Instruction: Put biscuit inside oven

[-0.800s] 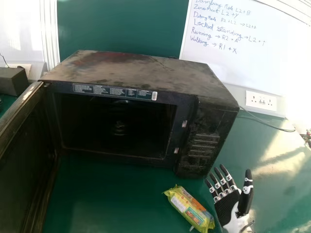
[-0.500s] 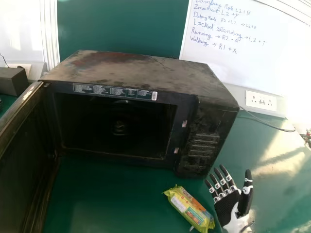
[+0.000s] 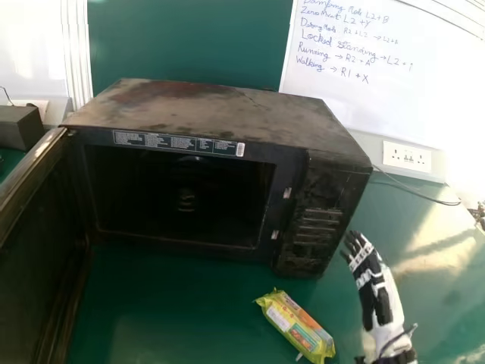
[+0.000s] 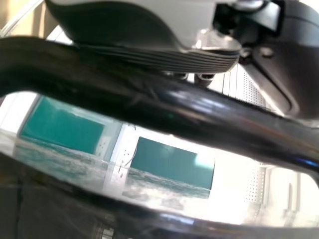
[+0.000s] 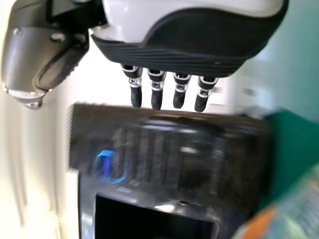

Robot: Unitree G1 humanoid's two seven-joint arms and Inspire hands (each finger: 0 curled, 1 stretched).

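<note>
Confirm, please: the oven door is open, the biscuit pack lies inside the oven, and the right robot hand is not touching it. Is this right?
Wrong in one point: the head view shows the biscuit pack on the table in front of the oven, not inside. The door is open, and the right robot hand does not touch the pack.

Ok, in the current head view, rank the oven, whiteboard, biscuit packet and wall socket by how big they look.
1. Oven, largest by far
2. Whiteboard
3. Biscuit packet
4. Wall socket, smallest
</note>
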